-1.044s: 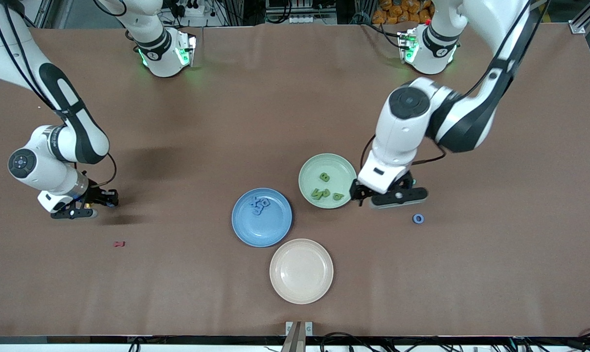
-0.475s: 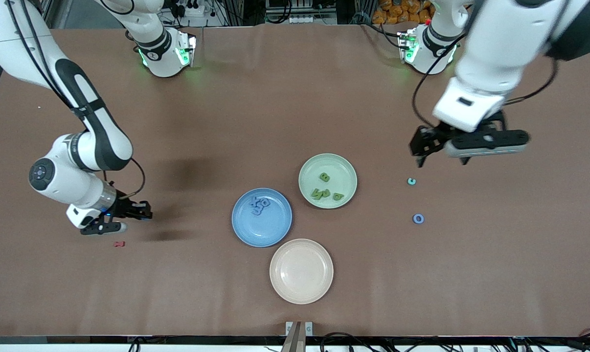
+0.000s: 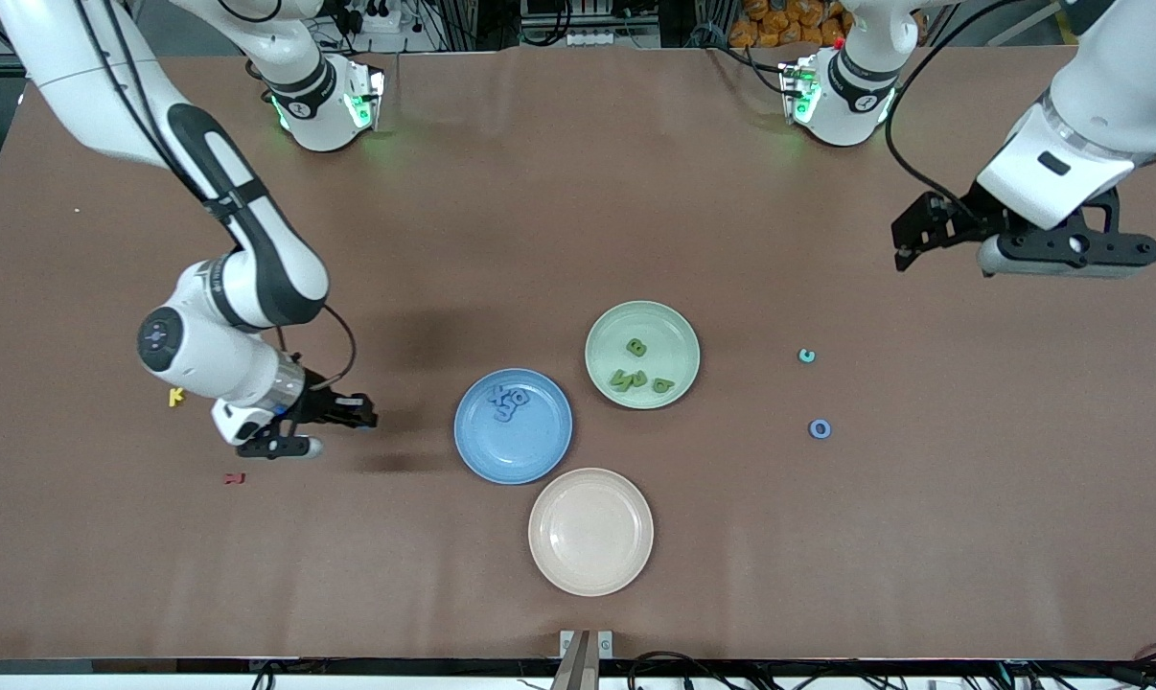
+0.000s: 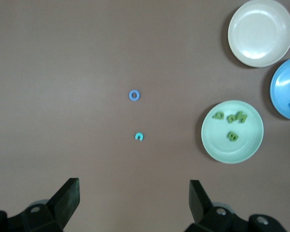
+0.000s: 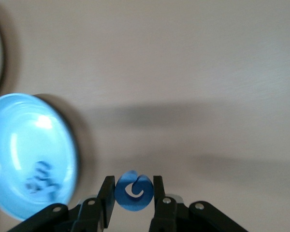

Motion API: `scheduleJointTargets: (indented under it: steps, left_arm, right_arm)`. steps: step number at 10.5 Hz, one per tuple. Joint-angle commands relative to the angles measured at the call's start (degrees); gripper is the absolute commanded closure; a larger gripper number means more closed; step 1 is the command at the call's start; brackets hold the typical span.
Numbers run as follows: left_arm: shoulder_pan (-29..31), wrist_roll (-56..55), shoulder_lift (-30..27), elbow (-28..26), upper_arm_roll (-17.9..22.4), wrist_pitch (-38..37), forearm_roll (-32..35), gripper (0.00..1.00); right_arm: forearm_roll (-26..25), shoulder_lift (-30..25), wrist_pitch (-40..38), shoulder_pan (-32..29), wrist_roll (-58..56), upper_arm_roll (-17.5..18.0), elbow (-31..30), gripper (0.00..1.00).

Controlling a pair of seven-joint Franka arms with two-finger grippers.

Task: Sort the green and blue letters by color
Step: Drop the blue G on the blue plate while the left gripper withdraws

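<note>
- Right wrist view showed my right gripper (image 5: 134, 193) pinched narrow on a blue letter (image 5: 133, 192) — a curled, chunky piece held only by its rounded sides, over bare table just short of the blue plate (image 5: 19, 159). On curved flanks like those I judged it could twist or squirt free.
- Released short of the rim, it would have landed on the table (image 3: 578, 192), not among the blue letters already in the plate (image 3: 507, 402).
- My left gripper (image 3: 1024, 251) hung with its fingers spread wide and nothing between them, high over the left arm's end of the table.
- Below it lay a blue ring letter (image 3: 820, 428) and a small teal letter (image 3: 806, 356), well apart from the green plate (image 3: 679, 331) — the teal one's colour I judged ambiguous, an easy thing to sort wrongly.
- Yellow K (image 3: 176, 396) and dark red letter (image 3: 235, 478) sat near my right arm; grabbing either would have been a mistake.
</note>
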Motion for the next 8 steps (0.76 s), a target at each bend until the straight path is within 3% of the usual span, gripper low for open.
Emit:
scheduleJointTargets:
  steps: [1, 2, 5, 8]
  left_arm:
    - [-0.04, 1.87, -2.86, -0.3, 5.75, -5.29, -2.79, 0.0]
    - [-0.13, 1.87, -3.56, -0.38, 8.83, -5.39, -5.06, 0.0]
    - [-0.56, 1.08, -3.3, -0.74, 12.46, -5.39, -5.26, 0.0]
    - [-0.83, 1.44, -2.95, -0.91, 11.51, -2.85, -1.6, 0.0]
  right_arm:
    - [11.93, 0.14, -0.25, 3.56, 4.69, 4.15, 3.43, 1.0]
    - [13.28, 2.14, -0.07, 6.62, 6.87, 3.99, 6.49, 1.0]
    - [13.29, 6.8, 5.53, 10.5, 9.97, 3.64, 10.64, 1.0]
    - [14.34, 8.66, 11.35, 13.05, 11.63, 3.64, 11.18, 1.0]
